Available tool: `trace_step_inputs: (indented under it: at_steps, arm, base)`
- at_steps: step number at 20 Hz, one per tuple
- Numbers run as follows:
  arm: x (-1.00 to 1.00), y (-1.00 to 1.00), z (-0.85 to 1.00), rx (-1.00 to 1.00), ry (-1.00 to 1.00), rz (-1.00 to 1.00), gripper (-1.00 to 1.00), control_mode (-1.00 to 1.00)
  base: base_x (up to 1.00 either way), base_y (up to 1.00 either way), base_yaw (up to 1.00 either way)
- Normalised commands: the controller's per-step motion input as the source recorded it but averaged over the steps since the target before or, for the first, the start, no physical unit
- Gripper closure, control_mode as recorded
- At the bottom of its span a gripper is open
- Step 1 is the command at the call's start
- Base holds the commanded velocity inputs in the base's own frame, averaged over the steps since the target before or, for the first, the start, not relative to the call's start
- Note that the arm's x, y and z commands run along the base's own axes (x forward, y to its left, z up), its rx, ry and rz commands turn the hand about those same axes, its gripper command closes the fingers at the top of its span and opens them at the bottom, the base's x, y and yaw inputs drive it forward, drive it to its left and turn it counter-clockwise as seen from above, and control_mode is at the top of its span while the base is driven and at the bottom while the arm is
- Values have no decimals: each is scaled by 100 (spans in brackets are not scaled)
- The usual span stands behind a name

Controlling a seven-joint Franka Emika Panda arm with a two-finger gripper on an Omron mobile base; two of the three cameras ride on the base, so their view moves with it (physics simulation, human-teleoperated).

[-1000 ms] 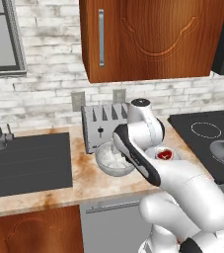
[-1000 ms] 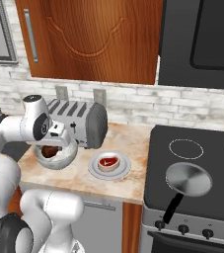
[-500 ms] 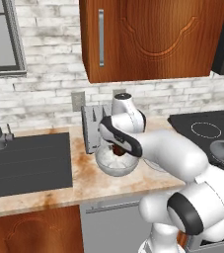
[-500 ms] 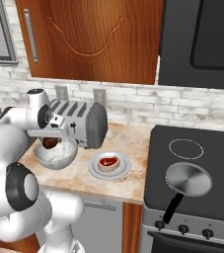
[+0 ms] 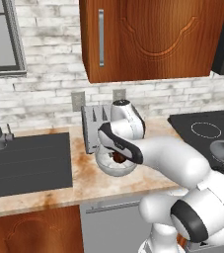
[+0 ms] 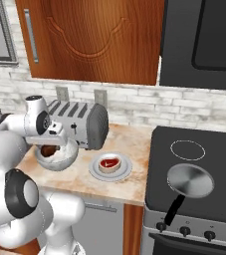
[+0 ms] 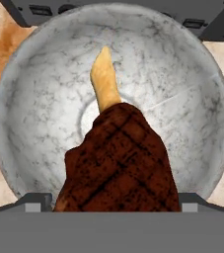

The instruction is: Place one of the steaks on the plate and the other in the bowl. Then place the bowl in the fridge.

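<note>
1. Since a second ago the arm swung left, from beside the plate to over the bowl.
2. Gripper jaws stand wide around the brown steak; whether it is gripped or just released, cannot tell.
3. Red steak lies on the plate, near the counter's front edge.
4. Step: brown steak into the bowl. Next: let go, lift clear, grab the bowl's rim for the fridge.

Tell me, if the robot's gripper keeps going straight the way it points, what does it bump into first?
Probably the brown steak. The gripper points down into the grey bowl, and that steak sits right in front of its open fingertips. Behind it comes the bowl's bottom. Depth is hard to judge, so it may already be touching.
</note>
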Motion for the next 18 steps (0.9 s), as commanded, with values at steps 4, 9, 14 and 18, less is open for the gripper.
trace_step_inputs:
  at_steps: [4,9,14,18]
  arm:
    - [11,-7,-8,0,10,0,100,-100]
    - [14,-13,-15,0,7,0,100,-100]
    - [0,0,-38,0,0,0,100,-100]
    - [2,0,-14,0,-1,0,100,-100]
  base:
    - [0,0,0]
    - [0,0,0]
    - [0,0,0]
    - [0,0,0]
